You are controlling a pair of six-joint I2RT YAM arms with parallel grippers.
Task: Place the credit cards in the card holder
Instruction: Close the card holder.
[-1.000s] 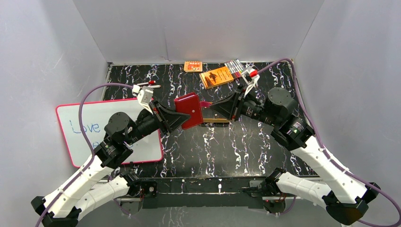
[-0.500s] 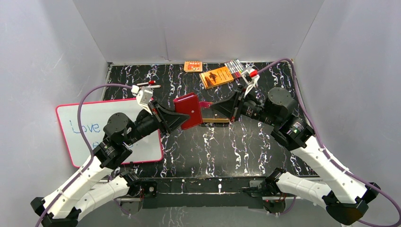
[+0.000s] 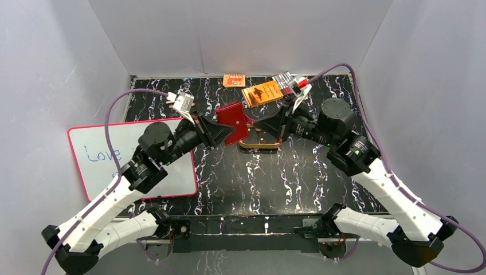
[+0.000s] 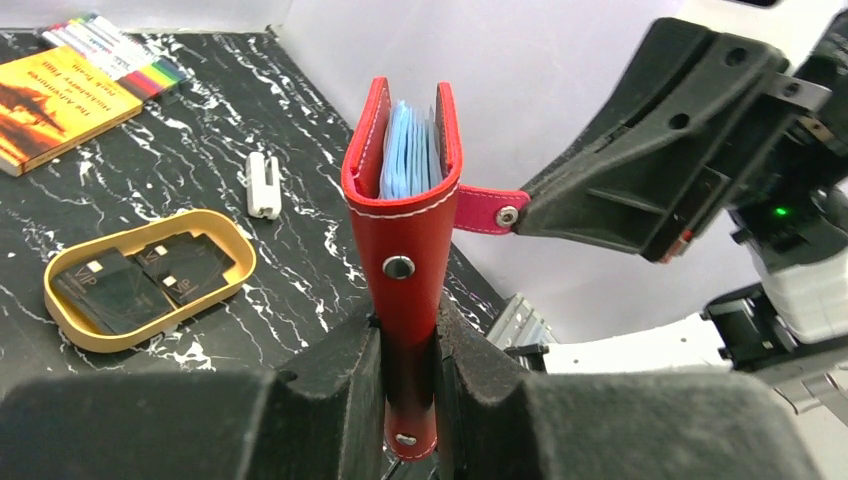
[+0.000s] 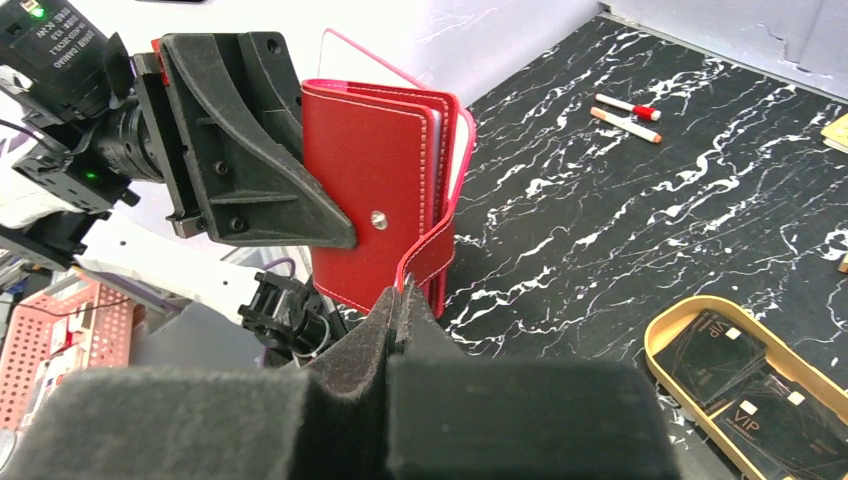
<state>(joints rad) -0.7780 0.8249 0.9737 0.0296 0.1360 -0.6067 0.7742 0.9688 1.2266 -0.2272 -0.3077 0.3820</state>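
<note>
The card holder (image 4: 408,230) looks like smooth red leather or imitation leather with a soft sheen, edged in pale stitching. Its snap tab (image 4: 480,208) is a pinker strip of the same stuff, set with a shiny metal stud (image 4: 510,215). The inner sleeves (image 4: 405,150) are clear bluish plastic, glossy. The credit cards (image 4: 150,275) look like dark matt plastic, and the tray (image 4: 247,262) has a smooth, satin tan-yellow finish. The left gripper (image 4: 408,345) and right gripper (image 5: 398,300) are matt black plastic, finely grained. The table (image 4: 300,240) has a black, white-veined, marble-look surface.
</note>
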